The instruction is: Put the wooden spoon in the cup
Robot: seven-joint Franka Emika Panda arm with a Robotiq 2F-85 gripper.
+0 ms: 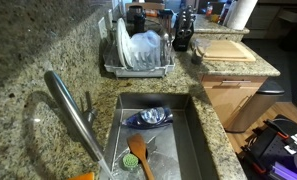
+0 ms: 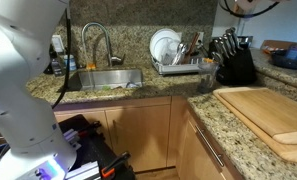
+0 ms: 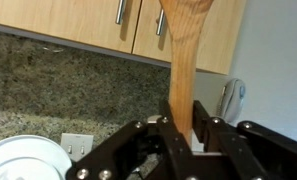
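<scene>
In the wrist view my gripper [image 3: 184, 126] is shut on the handle of the wooden spoon [image 3: 184, 55]. The spoon stands upright, with its bowl up in front of the wooden cabinet doors. The gripper itself does not show in either exterior view; only the white arm [image 2: 23, 90] shows at the left. A small dark-grey cup [image 1: 184, 42] appears to stand on the counter between the dish rack [image 1: 138, 68] and the cutting board [image 1: 226, 48]. It is small and unclear.
The sink [image 1: 193, 135] holds a wooden spoon, a green scrub brush and a blue bottle [image 1: 151, 117]. A faucet [image 1: 73, 110] arches over it. White plates stand in the rack [image 2: 166, 45]. A knife block [image 2: 233, 62] and a large board [image 2: 273, 112] stand on the counter.
</scene>
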